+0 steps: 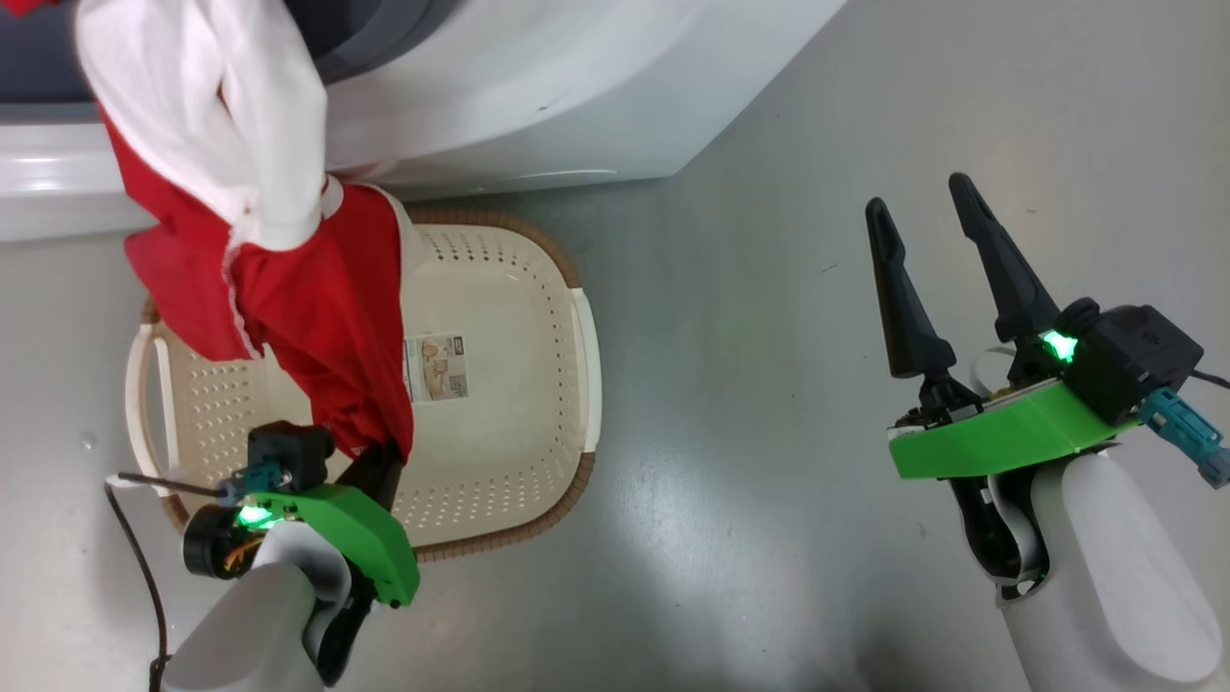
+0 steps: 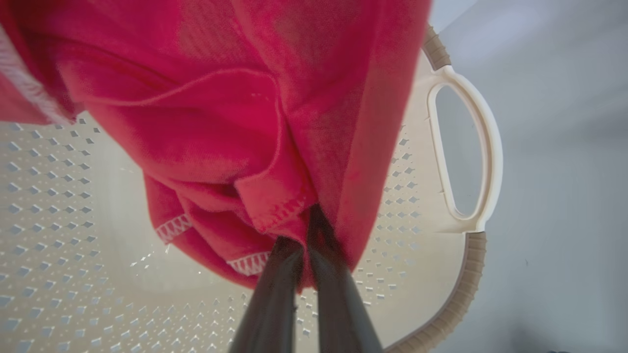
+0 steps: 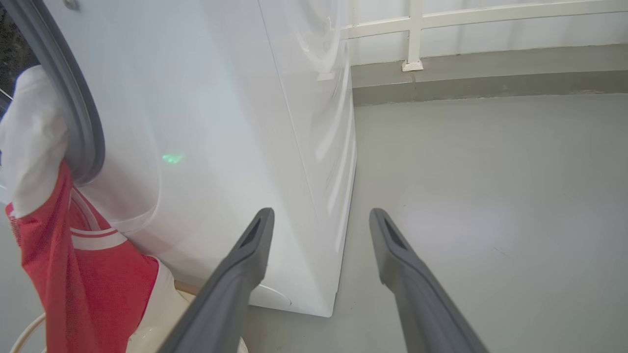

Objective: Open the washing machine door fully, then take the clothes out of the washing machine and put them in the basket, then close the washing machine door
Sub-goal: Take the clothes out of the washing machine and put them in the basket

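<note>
- Here, L jaws clamp red clothes point(image 1: 317, 308), which hang from washing machine point(image 1: 538, 86) opening down over basket point(image 1: 500, 288).
- R jaws spread wide, holding nothing, over grey floor point(image 1: 769, 384).

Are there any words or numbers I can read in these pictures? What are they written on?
No text can be read.
Small paper label on the bottom of the cream perforated plastic basket: printed, but too small and blurred to read.
Big white washing machine and bright red fabric clothes: no writing visible.
</note>
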